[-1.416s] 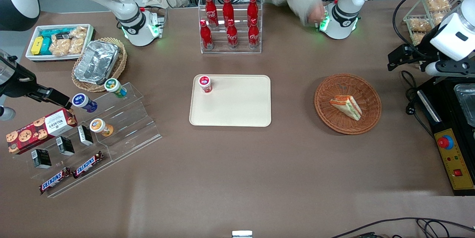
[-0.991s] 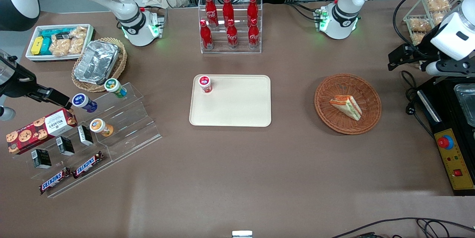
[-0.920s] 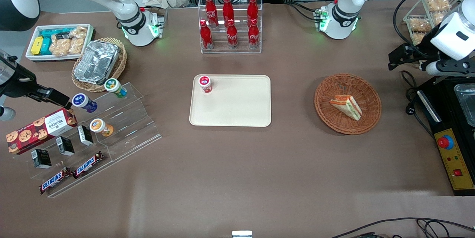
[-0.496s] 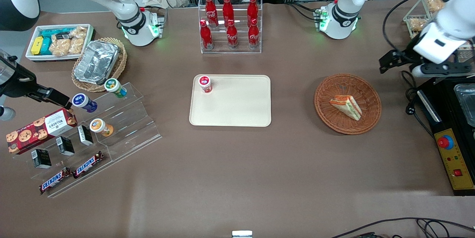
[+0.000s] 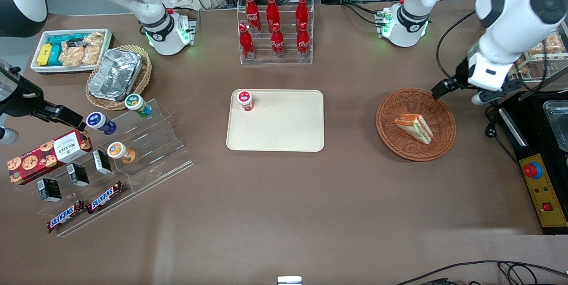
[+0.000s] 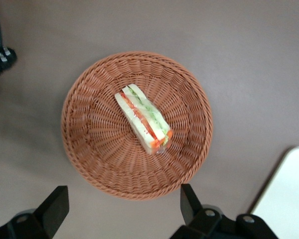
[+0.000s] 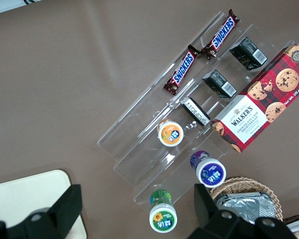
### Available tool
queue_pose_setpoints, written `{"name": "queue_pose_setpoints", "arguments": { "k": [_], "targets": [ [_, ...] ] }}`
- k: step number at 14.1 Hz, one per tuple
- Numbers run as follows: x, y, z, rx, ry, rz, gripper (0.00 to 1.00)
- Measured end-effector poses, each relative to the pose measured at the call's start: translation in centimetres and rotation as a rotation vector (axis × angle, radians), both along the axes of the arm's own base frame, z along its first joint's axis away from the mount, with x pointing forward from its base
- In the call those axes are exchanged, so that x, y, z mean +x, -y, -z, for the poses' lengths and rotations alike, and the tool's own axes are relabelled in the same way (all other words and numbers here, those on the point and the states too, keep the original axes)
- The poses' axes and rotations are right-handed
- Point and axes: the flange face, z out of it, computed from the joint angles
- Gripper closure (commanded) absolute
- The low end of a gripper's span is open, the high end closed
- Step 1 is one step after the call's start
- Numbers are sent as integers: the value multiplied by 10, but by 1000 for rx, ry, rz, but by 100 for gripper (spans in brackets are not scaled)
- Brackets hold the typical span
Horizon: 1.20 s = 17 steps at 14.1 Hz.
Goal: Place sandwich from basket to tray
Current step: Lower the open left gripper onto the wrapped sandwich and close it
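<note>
The sandwich (image 5: 413, 127) (image 6: 143, 118), a white-bread wedge with red, orange and green layers, lies in the round reddish-brown basket (image 5: 390, 104) (image 6: 89, 164). My left gripper (image 5: 459, 92) (image 6: 122, 206) hangs above the basket's rim, at the edge farther from the front camera and toward the working arm's end. It is open, its black fingers (image 6: 55, 209) wide apart with nothing held. The cream tray (image 5: 284, 127) (image 6: 289, 199) lies flat at the table's middle, a basket's width from the basket, with a small red-capped bottle (image 5: 245, 100) standing in one corner.
A clear rack of red cola bottles (image 5: 275, 27) stands farther from the camera than the tray. A black control box (image 5: 543, 160) and a cable plug (image 6: 0, 55) lie beside the basket at the working arm's end. An acrylic snack stand (image 5: 133, 152) sits toward the parked arm's end.
My left arm has swung in from the working arm's end of the table and now hangs over the basket's rim. A person's arm at the table's back edge has withdrawn.
</note>
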Motion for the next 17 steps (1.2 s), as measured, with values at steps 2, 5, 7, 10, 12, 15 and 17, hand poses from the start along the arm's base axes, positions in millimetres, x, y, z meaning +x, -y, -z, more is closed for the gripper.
{"name": "queue_pose_setpoints", "arguments": {
  "k": [2, 5, 7, 10, 12, 15, 17],
  "targets": [
    [0, 6, 33, 1, 13, -94, 1],
    [12, 16, 72, 0, 27, -200, 1],
    [19, 19, 93, 0, 32, -238, 1],
    [24, 19, 115, 1, 29, -268, 1],
    [21, 19, 129, 0, 37, -287, 1],
    [10, 17, 151, -2, 52, -311, 1],
    [6, 16, 159, 1, 44, -318, 1]
  ]
}}
